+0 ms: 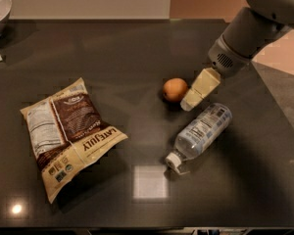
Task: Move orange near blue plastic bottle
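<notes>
The orange (175,89) lies free on the dark table (137,48), right of centre. The blue plastic bottle (202,131) lies on its side just below and right of it, white cap pointing down-left, a small gap between the two. My gripper (190,103) hangs from the grey arm at the upper right. Its cream fingers (201,88) point down-left, with the tips just right of the orange and above the bottle's upper end. The gripper is open and holds nothing.
A tan-and-brown snack bag (68,133) lies flat on the left half of the table. A bowl's rim (1,9) shows at the far left corner. The table's right edge (279,111) runs well to the right of the bottle.
</notes>
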